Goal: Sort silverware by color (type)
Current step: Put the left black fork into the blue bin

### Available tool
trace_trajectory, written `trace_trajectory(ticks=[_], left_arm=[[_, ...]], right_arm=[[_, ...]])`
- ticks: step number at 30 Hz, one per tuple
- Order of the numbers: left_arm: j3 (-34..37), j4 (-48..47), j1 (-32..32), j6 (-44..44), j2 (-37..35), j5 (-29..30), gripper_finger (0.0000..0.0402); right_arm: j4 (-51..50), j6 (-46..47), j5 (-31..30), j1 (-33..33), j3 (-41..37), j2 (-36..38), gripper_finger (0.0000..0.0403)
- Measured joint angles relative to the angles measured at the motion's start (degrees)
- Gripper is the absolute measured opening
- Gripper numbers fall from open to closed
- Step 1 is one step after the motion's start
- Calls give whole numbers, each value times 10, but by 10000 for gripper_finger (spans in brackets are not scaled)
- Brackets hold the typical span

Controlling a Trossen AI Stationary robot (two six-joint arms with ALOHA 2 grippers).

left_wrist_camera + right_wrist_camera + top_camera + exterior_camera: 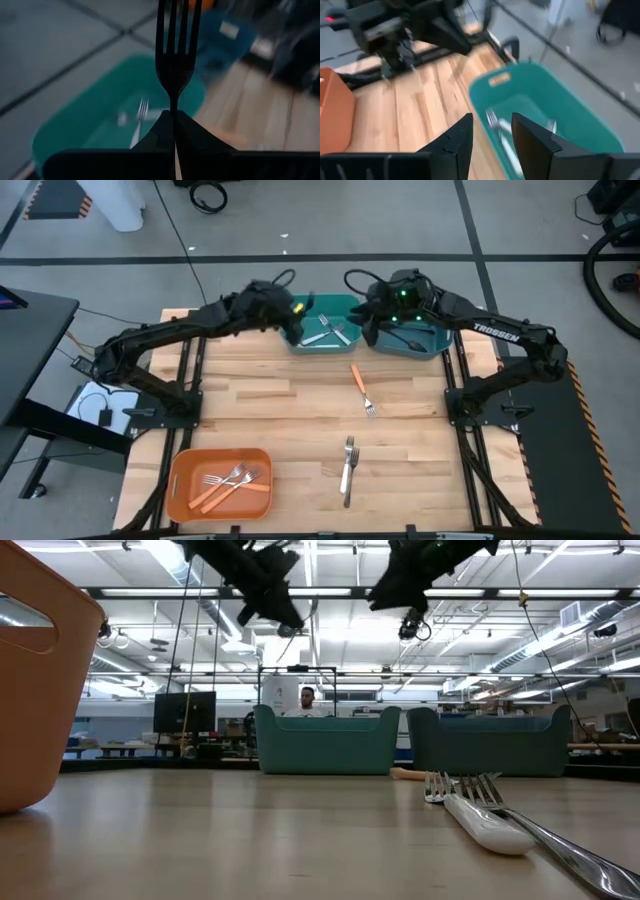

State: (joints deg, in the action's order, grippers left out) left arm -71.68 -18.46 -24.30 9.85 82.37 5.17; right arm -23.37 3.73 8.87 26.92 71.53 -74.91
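My left gripper (291,317) hovers over the left end of the left teal bin (322,338), shut on a dark fork (175,55). My right gripper (373,320) is open and holds nothing; it hangs between the left teal bin and the right teal bin (412,342). In the right wrist view its gripper (492,131) is above the left teal bin (545,110). Silver forks (328,332) lie flat in the left bin and a dark fork (408,340) in the right one. An orange-handled fork, a white-handled fork and a silver fork lie on the table. My left gripper pinches the dark fork between its two shut fingers (192,135) at the narrow neck (173,102) just below the tines. The tines stick out past the fingertips. The handle is hidden behind the fingers. The fork is lifted clear above the teal bin (100,125).
An orange bin (220,498) with orange-handled forks sits near the table's near left corner. In the low view the white-handled fork (485,825) lies close by, and both teal bins (325,745) stand at the far edge. The wood between is bare apart from the three loose forks.
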Motion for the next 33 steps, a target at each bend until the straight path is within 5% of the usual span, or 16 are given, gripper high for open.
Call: trace_trajectory(ticks=[9,21,29,33], left_arm=[[0,205,22,-26,31,-3,10],[0,225,27,-50,72,6,12],[0,229,23,-53,74,4,12],[0,234,16,-69,74,-9,14]], right_arm=[[202,-40,-63,-31,-13,-50,142],[272,-3,-162,-33,-14,-76,138],[264,11,-171,-33,-14,-76,19],[262,8,-175,-33,-13,-76,14]])
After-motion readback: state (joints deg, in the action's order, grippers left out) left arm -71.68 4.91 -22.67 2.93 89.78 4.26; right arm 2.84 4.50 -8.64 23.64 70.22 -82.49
